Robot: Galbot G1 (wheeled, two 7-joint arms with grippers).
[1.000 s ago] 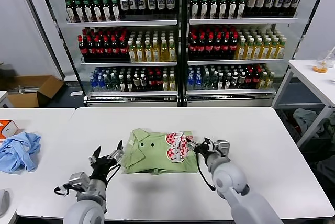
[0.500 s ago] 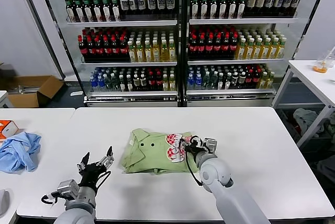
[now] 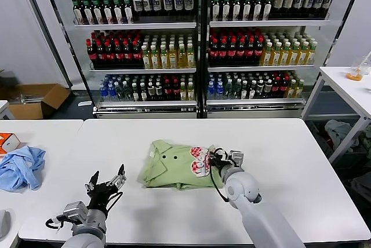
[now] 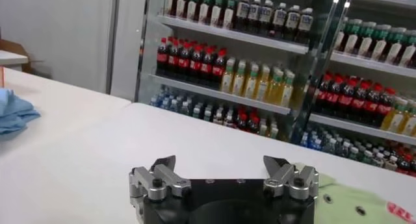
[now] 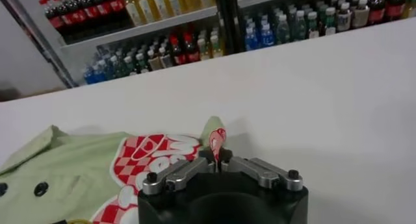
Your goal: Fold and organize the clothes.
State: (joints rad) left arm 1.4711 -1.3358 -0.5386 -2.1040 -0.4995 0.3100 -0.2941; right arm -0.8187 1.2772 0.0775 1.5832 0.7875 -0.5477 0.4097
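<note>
Since the earlier frame, the shirt (image 3: 177, 164) has been dragged slightly toward the upper right, at frame centre on the tabletop (image 3: 301, 161). Its edge is pinched by the right claw (image 3: 217, 160). At lower left, the left claw (image 3: 105, 182) is held spread.

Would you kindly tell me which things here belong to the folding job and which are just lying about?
Job:
- polo shirt, folded on the table
- right pincer, shut on the shirt's edge
- left pincer, open, apart from the shirt

Lying about:
- blue cloth
- orange box
- cardboard box
- bottle fridge
</note>
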